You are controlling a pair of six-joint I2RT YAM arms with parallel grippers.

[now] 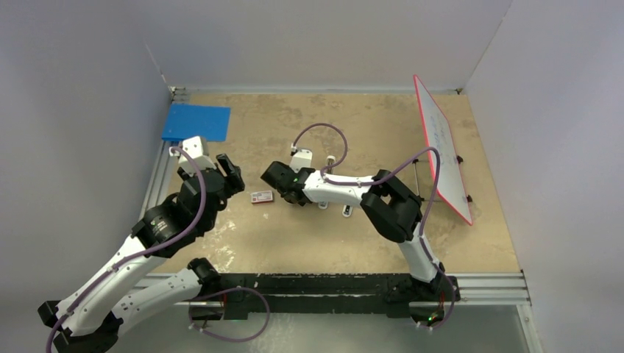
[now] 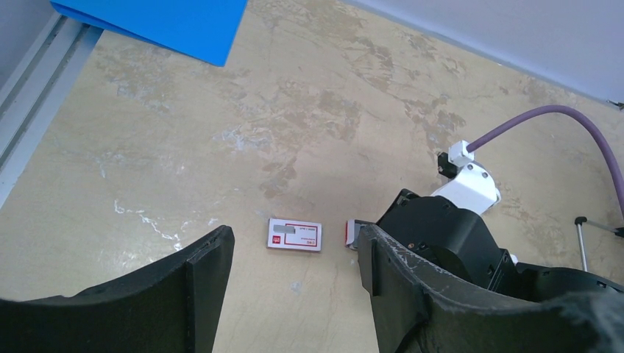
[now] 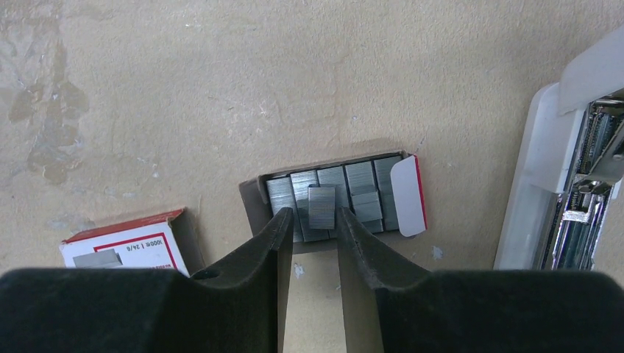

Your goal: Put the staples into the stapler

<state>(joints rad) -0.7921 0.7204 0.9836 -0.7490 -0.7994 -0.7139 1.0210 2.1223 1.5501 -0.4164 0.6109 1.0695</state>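
One staples block [image 3: 321, 206], long axis along fingers [image 3: 278, 237]

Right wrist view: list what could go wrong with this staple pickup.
1. The staples lie skewed atop other strips in the cardboard tray; the right gripper straddles only their near end, so the strip might snap or slip.
2. Nothing holds the light tray; it may lift or slide along.
3. The stapler lies open close by, and the left gripper hangs open apart from it, so a nudge could shift it.
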